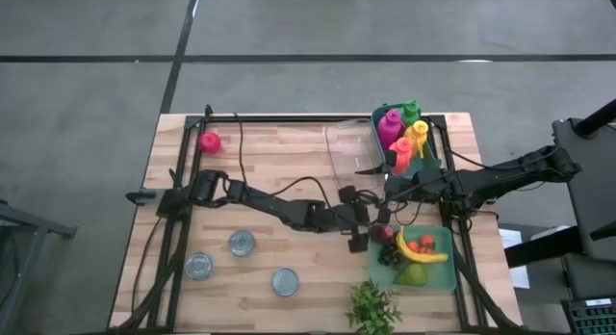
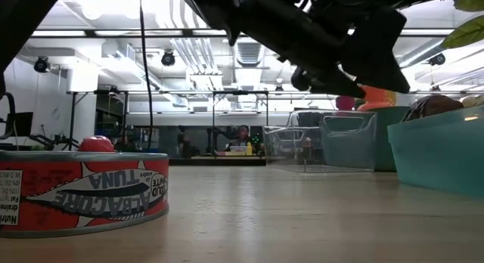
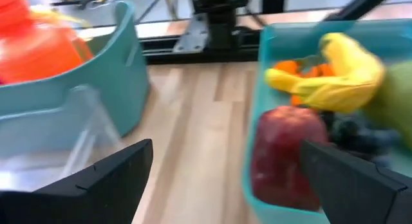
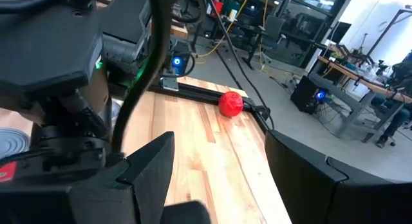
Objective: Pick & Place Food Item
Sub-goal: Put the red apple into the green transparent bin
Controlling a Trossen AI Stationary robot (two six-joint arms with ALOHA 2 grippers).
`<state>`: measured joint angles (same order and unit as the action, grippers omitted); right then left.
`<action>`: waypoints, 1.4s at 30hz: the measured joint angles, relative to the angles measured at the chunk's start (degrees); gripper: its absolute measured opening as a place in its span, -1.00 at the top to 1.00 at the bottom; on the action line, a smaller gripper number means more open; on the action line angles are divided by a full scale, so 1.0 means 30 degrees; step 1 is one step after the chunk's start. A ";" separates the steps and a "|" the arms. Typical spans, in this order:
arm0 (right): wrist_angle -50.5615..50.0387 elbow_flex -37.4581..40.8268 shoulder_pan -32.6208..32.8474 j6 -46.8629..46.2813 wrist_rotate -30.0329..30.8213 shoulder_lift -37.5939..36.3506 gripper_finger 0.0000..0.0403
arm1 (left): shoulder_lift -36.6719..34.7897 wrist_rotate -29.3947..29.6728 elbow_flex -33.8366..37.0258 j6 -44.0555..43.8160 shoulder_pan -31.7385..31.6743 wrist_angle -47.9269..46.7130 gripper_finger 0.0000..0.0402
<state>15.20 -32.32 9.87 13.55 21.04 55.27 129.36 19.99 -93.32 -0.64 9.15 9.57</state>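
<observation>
A teal tray point(image 1: 438, 273) near the table's right edge holds a dark red apple point(image 1: 383, 233), a banana point(image 1: 423, 254), an orange, dark grapes and a green fruit. In the left wrist view the apple point(image 3: 283, 156) lies against the tray's near wall, with the banana point(image 3: 341, 76) behind it. My left gripper point(image 1: 369, 229) point(image 3: 225, 179) is open at the tray's left side, its fingers on either side of that wall and the apple, touching neither as far as I see. My right gripper point(image 1: 385, 189) point(image 4: 225, 166) is open above the table, pointing left.
A teal bin point(image 1: 431, 162) of coloured bottles point(image 1: 402, 131) stands at the far right corner, a clear container point(image 1: 346, 147) beside it. A red ball point(image 1: 209, 141) lies far left. Three cans point(image 1: 241, 243) sit near left; a green herb point(image 1: 373, 306) lies at the near edge.
</observation>
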 joint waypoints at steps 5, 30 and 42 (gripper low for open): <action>0.0000 0.0000 -0.0007 -0.0001 0.0000 0.0000 -0.19 | -0.0153 0.1617 0.0000 -0.1038 -0.0044 -0.0983 -0.94; 0.0000 0.0000 -0.0007 -0.0005 0.0000 0.0000 -0.19 | -1.2012 0.9819 1.5360 -0.9527 0.0383 -0.0245 -0.76; -0.0007 -0.0007 0.0000 -0.0005 0.0000 0.0000 -0.19 | -2.1165 0.9989 1.7698 -1.3936 -0.1199 -1.3492 -0.95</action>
<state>15.18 -32.34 9.87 13.54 21.04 55.27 65.87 49.96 -40.22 -42.45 5.55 -30.91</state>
